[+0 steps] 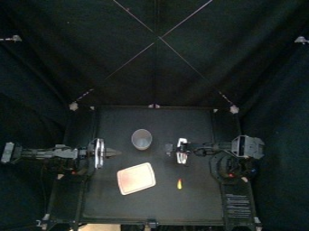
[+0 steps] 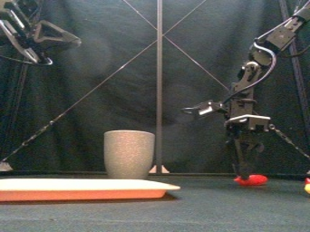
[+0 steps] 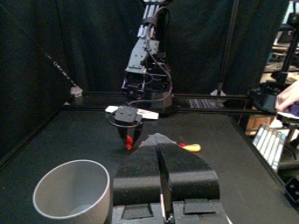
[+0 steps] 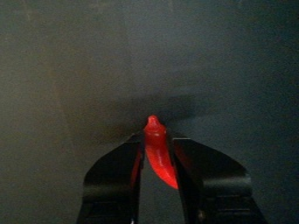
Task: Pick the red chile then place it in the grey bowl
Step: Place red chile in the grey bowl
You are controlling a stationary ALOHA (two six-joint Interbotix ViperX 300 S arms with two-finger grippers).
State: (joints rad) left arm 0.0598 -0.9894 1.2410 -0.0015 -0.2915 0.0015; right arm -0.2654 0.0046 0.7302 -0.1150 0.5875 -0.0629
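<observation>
The red chile (image 4: 158, 159) lies low at the table between the jaws of my right gripper (image 4: 160, 166), which are shut on it, its pointed tip sticking out past them. The front view has the chile (image 2: 251, 179) at table level under the right gripper (image 2: 246, 169), right of centre. The tall grey speckled cup (image 1: 141, 137) stands upright and empty at the middle back, to the left of the right gripper (image 1: 182, 153). My left gripper (image 1: 99, 153) rests raised at the left, jaws shut, with the grey cup (image 3: 73, 190) off to its right.
A flat pink tray (image 1: 136, 180) lies at the front left of centre, in front of the cup. A small yellow-and-red toy (image 1: 180, 185) sits on the table just right of the tray, in front of the right gripper.
</observation>
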